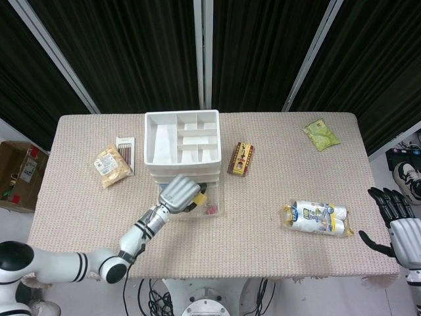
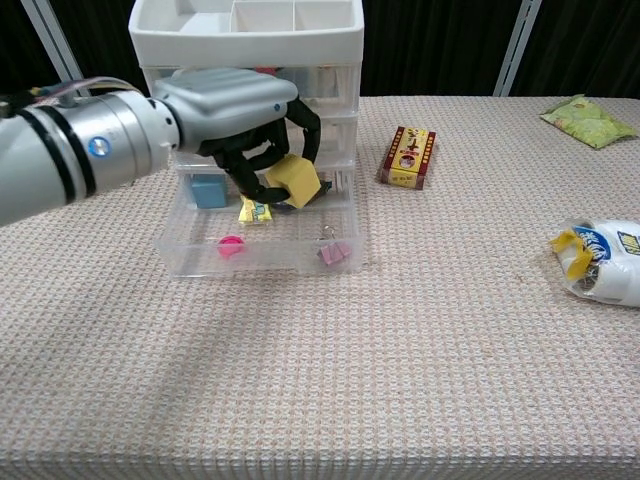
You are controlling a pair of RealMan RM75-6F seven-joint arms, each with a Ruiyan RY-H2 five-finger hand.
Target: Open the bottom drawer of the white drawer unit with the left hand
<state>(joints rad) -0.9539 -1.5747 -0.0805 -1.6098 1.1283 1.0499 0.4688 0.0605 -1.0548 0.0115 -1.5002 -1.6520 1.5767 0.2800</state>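
Note:
The white drawer unit (image 2: 250,40) stands at the back of the table, also in the head view (image 1: 181,141). Its clear bottom drawer (image 2: 260,262) is pulled out toward me. My left hand (image 2: 235,110) hovers over the open drawer and grips a yellow block (image 2: 293,180), lifted clear of the drawer floor. From above, the left hand (image 1: 179,193) covers much of the drawer (image 1: 214,209). In the drawer lie a pink piece (image 2: 231,245), a blue block (image 2: 208,190), a yellow packet (image 2: 255,210) and a clip (image 2: 335,252). My right hand (image 1: 393,214) hangs open off the table's right edge.
A red and yellow box (image 2: 408,157) lies right of the unit. A green packet (image 2: 580,120) sits at the far right and a white roll pack (image 2: 605,262) nearer me. A snack bag (image 1: 112,166) and a stick pack (image 1: 125,151) lie left of the unit.

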